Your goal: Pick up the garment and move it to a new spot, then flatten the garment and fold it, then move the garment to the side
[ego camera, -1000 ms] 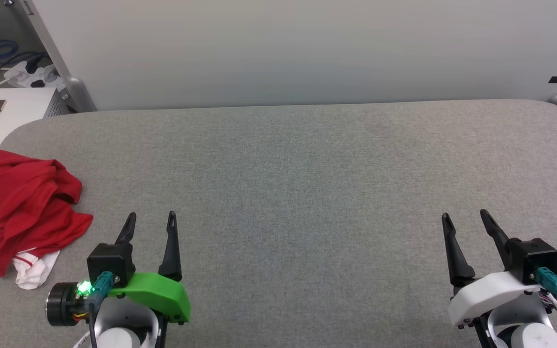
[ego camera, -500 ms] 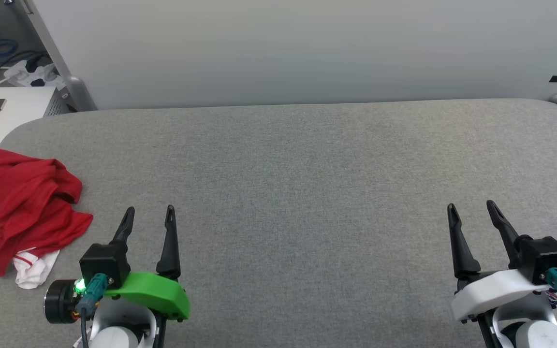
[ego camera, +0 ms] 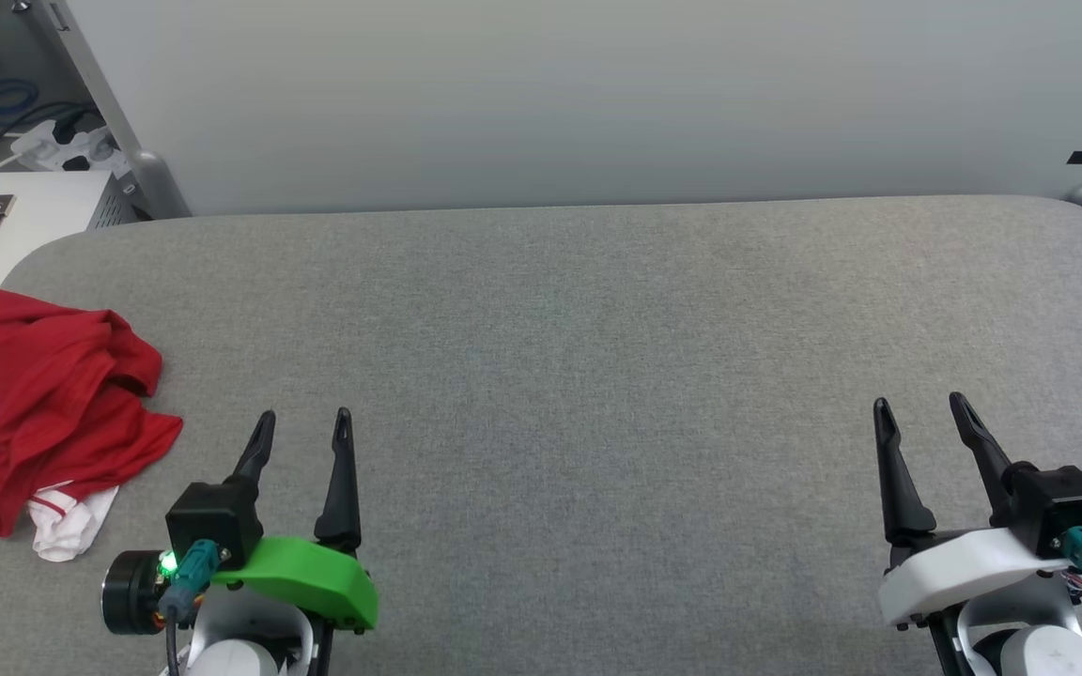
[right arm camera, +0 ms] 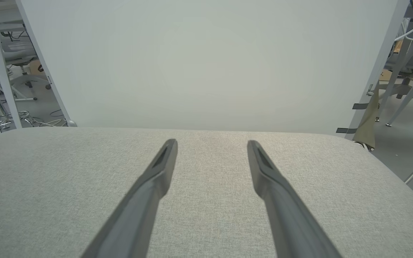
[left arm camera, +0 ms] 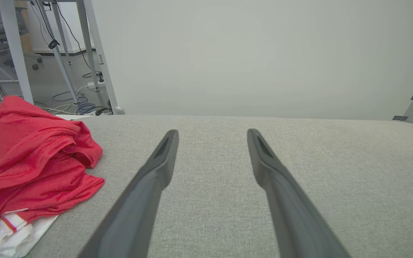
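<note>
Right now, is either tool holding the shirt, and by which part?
Nothing is held. The left tool and right tool are open above the grey surface; the garment lies crumpled, untouched, at its left end.

head camera looks down; wrist cameras look low across the same table [ego camera: 597,310].

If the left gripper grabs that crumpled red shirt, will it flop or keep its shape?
The red T-shirt lies in soft, bunched folds, so it would probably hang limp from a pinch. It looks thin, so likely light. Pushed across the grey fabric tabletop, it would likely bunch rather than slide.
</note>
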`<state>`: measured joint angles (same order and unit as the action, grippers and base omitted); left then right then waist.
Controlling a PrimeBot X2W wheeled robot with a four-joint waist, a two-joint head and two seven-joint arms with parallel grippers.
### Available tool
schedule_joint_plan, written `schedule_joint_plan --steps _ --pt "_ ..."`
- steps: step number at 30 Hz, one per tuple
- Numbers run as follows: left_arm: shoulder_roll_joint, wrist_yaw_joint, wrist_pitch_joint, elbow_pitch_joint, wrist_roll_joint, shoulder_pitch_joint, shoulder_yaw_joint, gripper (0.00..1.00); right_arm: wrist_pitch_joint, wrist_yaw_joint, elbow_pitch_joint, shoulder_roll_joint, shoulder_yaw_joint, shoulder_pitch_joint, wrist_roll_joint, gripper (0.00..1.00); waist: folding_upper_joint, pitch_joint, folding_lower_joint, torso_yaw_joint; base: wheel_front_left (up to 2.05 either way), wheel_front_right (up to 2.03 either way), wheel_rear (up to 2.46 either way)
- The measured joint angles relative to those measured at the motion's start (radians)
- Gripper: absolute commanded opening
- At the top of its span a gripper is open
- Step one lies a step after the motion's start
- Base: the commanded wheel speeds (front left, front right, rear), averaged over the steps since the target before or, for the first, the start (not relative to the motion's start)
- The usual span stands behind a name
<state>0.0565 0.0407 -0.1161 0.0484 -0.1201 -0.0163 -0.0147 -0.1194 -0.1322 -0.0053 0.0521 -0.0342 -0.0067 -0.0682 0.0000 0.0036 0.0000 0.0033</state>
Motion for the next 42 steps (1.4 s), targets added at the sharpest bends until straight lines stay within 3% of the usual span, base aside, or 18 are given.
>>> schedule_joint_plan --steps 17,28,42 --pt "0.0 0.008 -0.038 0.035 -0.033 0.0 -0.011 1.0 -0.035 0.0 0.038 0.0 -0.011 0.0 0.002 1.0 0.0 0.0 0.0 0.003 0.0 0.0 0.0" --pt "0.0 0.017 -0.06 -0.025 -0.041 0.0 -0.005 1.0 -0.058 0.0 0.007 0.0 -0.011 0.0 -0.008 1.0 0.0 0.003 0.0 0.002 0.0 0.0 0.0" --pt "0.0 0.026 -0.087 0.07 -0.084 0.004 -0.024 1.0 -0.087 0.0 0.059 0.0 -0.023 0.0 -0.008 1.0 0.0 -0.004 0.0 0.002 0.0 0.0 0.0"
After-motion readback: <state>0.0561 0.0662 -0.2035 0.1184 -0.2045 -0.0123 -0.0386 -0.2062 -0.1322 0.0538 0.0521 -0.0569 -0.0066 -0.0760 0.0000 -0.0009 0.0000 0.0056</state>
